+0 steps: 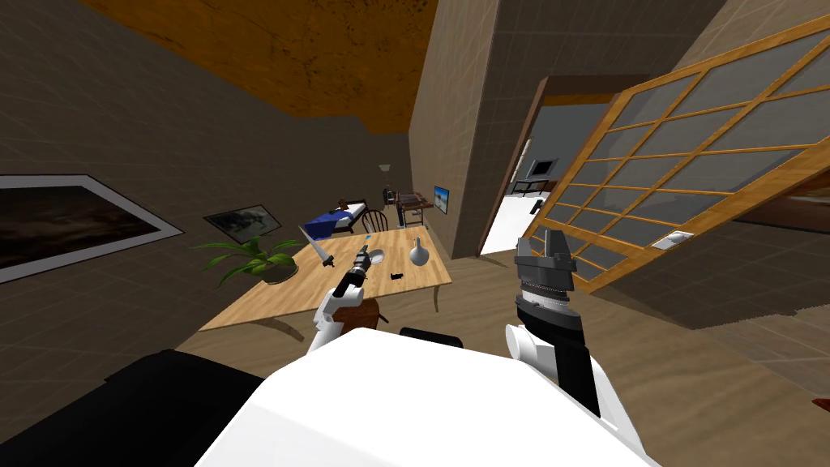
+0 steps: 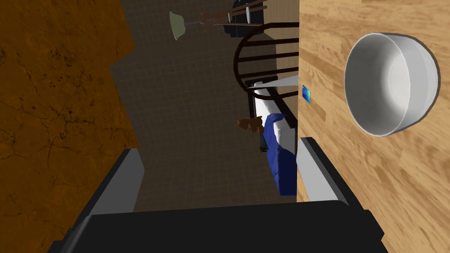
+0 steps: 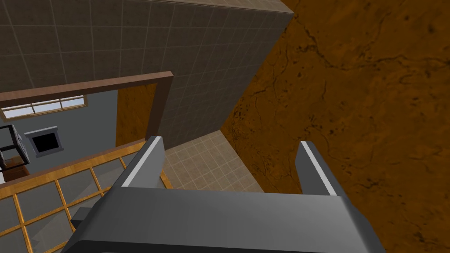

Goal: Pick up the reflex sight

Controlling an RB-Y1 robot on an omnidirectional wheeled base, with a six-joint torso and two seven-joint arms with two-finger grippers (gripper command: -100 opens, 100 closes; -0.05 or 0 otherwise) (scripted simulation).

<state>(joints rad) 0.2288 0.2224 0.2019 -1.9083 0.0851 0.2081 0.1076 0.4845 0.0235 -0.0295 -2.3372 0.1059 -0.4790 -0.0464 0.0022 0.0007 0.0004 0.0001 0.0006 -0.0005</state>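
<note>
The reflex sight [image 1: 396,277] is a small black object lying on the wooden table [image 1: 267,304], near its front right part. My left gripper [image 1: 364,254] hovers over the table beside a white bowl [image 1: 378,258], a little to the left of the sight and beyond it. In the left wrist view this gripper [image 2: 219,147] is open and holds nothing, with the bowl [image 2: 391,83] off to one side of its fingers. My right gripper [image 1: 555,237] is raised to the right of the table and is open [image 3: 229,141] and empty.
The table also carries a white flask-shaped vase [image 1: 418,253], a knife-like object [image 1: 316,246], a small blue card [image 2: 306,93] and a potted plant [image 1: 258,259]. A dark chair [image 1: 374,217] stands at its far end. A wood-framed glass door [image 1: 689,170] is on the right.
</note>
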